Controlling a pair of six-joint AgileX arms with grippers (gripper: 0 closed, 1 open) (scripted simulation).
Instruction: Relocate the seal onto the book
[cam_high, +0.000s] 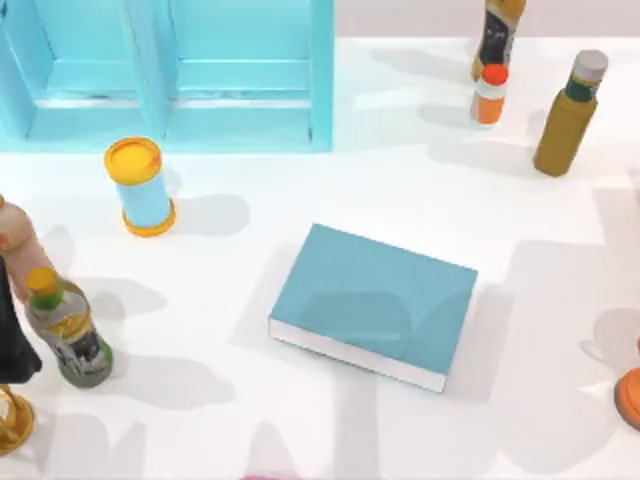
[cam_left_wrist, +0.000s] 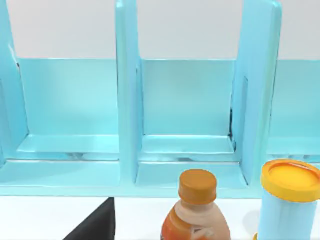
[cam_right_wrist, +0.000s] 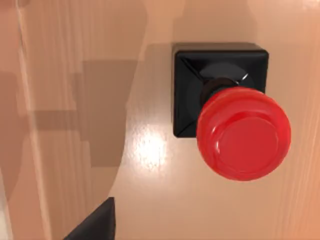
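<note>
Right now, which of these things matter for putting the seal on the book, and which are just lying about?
For the job:
seal, standing on a wood-toned surface
book, lying flat

Just lying about:
cabinet
blue canister
orange-capped bottle
olive bottle
green tea bottle

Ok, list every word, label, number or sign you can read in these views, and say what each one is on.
No text can be read anywhere.
Green-tea bottle: printed label, too blurred to read.
Dark-labelled bottle: markings too small to read.
Orange-capped bottle: label cut off, unreadable.
Book: plain teal cover, no title.
Seal: red knob and black base, no marking.
Yellow-lidded can: blank.
</note>
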